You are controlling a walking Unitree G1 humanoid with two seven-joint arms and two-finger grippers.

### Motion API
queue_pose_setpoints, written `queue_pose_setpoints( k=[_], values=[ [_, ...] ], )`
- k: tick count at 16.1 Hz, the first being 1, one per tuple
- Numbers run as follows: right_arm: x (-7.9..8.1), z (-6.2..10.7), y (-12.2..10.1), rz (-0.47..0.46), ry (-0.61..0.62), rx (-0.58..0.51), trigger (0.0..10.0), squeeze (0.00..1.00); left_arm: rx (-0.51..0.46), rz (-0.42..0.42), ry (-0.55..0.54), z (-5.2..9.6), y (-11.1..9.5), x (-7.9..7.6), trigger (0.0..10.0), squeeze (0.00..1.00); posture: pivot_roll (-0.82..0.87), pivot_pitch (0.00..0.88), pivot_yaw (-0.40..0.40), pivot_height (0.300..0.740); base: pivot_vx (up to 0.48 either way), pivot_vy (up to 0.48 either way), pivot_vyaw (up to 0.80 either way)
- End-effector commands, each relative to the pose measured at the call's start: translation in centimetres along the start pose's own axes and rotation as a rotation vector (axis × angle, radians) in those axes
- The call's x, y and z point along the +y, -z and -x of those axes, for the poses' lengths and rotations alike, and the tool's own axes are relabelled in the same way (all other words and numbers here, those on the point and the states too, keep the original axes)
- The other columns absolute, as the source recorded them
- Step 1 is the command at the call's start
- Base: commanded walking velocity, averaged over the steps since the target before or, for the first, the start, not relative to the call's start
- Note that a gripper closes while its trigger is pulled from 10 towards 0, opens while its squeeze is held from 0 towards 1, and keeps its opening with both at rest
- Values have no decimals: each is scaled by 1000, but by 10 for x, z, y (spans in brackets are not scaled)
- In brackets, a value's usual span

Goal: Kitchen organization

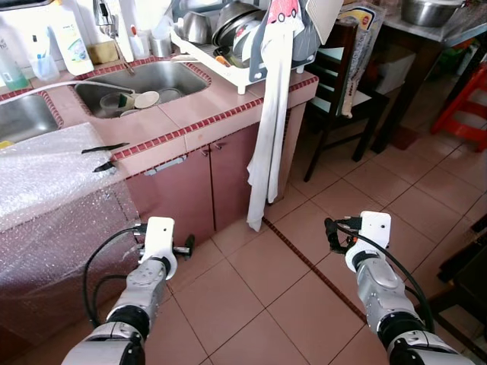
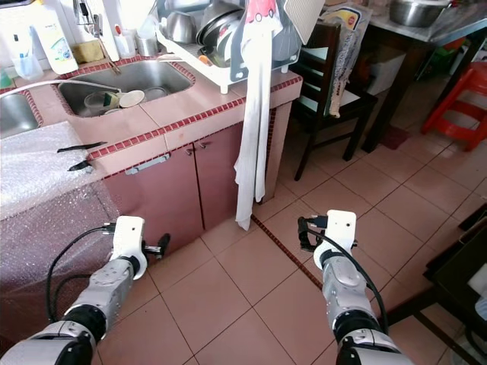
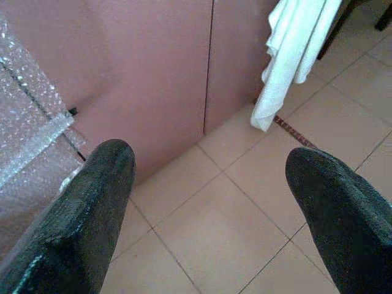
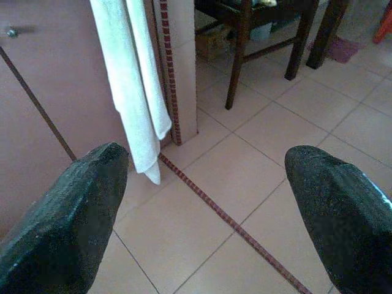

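Observation:
A pink tiled counter [image 1: 199,115] holds a steel sink [image 1: 163,76] with a cup and dishes inside. A white dish rack [image 1: 228,57] full of pots and bowls stands on the counter's right end. A long white towel [image 1: 268,137] hangs from it down past the cabinet doors [image 1: 194,190]. My left gripper [image 3: 209,156] is held low over the floor in front of the cabinet, open and empty. My right gripper [image 4: 207,154] is also low over the floor tiles, right of the towel, open with nothing between its fingers.
Bubble wrap [image 1: 46,171] covers the counter's left part and drapes down its front; two black utensils [image 1: 103,156] lie at its edge. Bottles [image 1: 72,42] stand behind the sink. A dark wooden chair [image 1: 335,84], a table [image 1: 430,30] and a red stool [image 1: 468,99] stand to the right.

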State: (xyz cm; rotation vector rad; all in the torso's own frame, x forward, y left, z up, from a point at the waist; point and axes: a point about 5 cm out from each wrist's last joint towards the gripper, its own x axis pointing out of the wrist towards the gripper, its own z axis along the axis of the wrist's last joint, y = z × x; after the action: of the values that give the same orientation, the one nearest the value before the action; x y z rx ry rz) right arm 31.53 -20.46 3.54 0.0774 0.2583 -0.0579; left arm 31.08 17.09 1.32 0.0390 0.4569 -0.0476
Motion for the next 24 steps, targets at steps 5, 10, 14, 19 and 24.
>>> queue_pose_setpoints(
  k=[5,10,14,19,24],
  values=[
    [3,5,7,6,-35,9,10000,0,-49,-31,-17,5,3,4,10000,0,-87,18,-25,740,0,0,0],
    [3,8,10,-1,-33,7,10000,0,-116,-5,-55,7,-4,10,10000,0,-78,24,-20,740,0,0,0],
    [6,8,11,25,-49,11,10000,0,-108,18,-49,7,-1,6,10000,0,-85,34,-24,740,0,0,600],
    [5,10,12,20,-49,15,10000,0,-90,-20,-88,9,3,9,10000,0,-83,38,-25,740,0,0,104],
    [9,9,12,16,-57,17,10000,0,-81,-20,-90,9,4,12,10000,0,-83,31,-18,740,0,0,0]
  ],
)
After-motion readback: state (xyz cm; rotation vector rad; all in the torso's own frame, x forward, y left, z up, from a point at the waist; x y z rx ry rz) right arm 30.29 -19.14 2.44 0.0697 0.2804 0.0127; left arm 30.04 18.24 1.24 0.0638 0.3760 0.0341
